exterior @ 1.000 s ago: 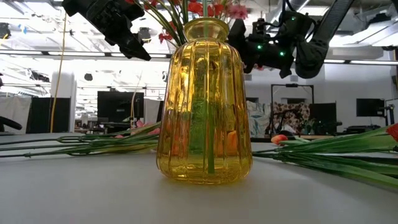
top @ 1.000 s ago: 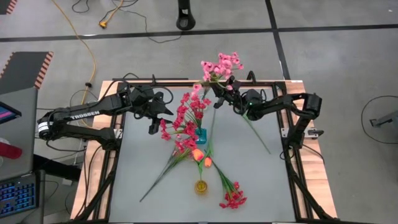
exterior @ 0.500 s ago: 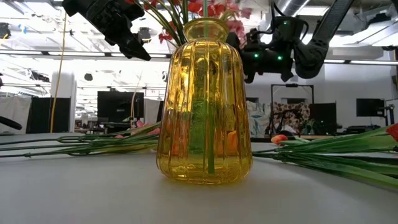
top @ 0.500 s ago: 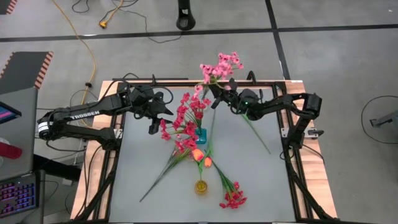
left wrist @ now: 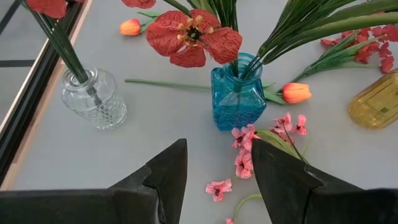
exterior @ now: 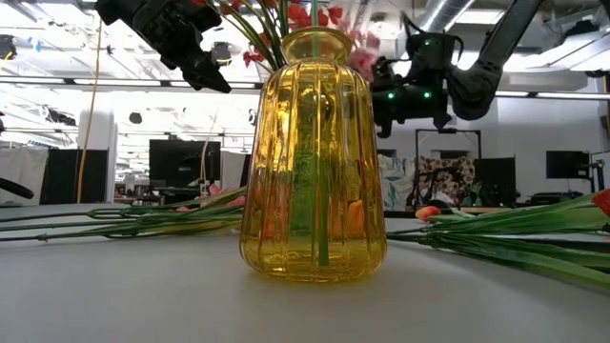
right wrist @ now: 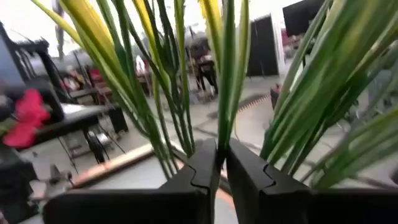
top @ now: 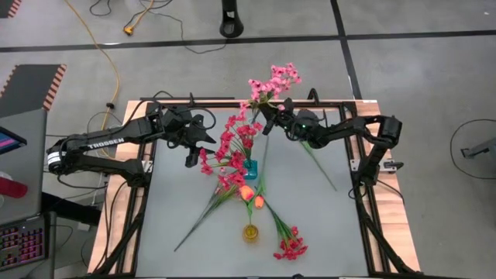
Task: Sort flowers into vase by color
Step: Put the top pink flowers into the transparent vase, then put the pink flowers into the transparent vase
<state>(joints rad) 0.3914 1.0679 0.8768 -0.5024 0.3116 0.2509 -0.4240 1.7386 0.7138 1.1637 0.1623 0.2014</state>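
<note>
A light-pink flower spray (top: pixel 271 80) stands up over the table's far edge, with my right gripper (top: pixel 271 118) (right wrist: pixel 222 163) shut on its stem. A clear glass vase (left wrist: pixel 93 99) with dark stems stuck in it stands near that edge. Whether they are this spray's stems, I cannot tell. A blue vase (top: pixel 249 166) (left wrist: pixel 237 93) at mid-table holds red flowers (top: pixel 226 147). A yellow vase (top: pixel 250 231) (exterior: pixel 313 152) stands nearer the front. My left gripper (top: pixel 192 147) (left wrist: pixel 217 165) hangs open above the table, left of the blue vase. My right gripper pinches one thin green stem (right wrist: pixel 222 134) of the light-pink spray between its two fingers, below the blossoms. The fingers come about level from the table's right and lie across the stem. The spray stands upright; the gripper hides its lower end.
Two orange buds (top: pixel 252 196) lie between the blue and yellow vases. A red spray (top: pixel 291 248) and long green stems (top: pixel 205 213) lie toward the front. A loose stem (top: pixel 319 169) lies at the right. Pink blossoms (left wrist: pixel 245 152) lie on the table before my left gripper.
My right gripper has tipped its fingers up to about level, sunk a little and reached further toward the table's left, over the far edge. The light-pink spray has kept upright, its blossoms shifting slightly left.
</note>
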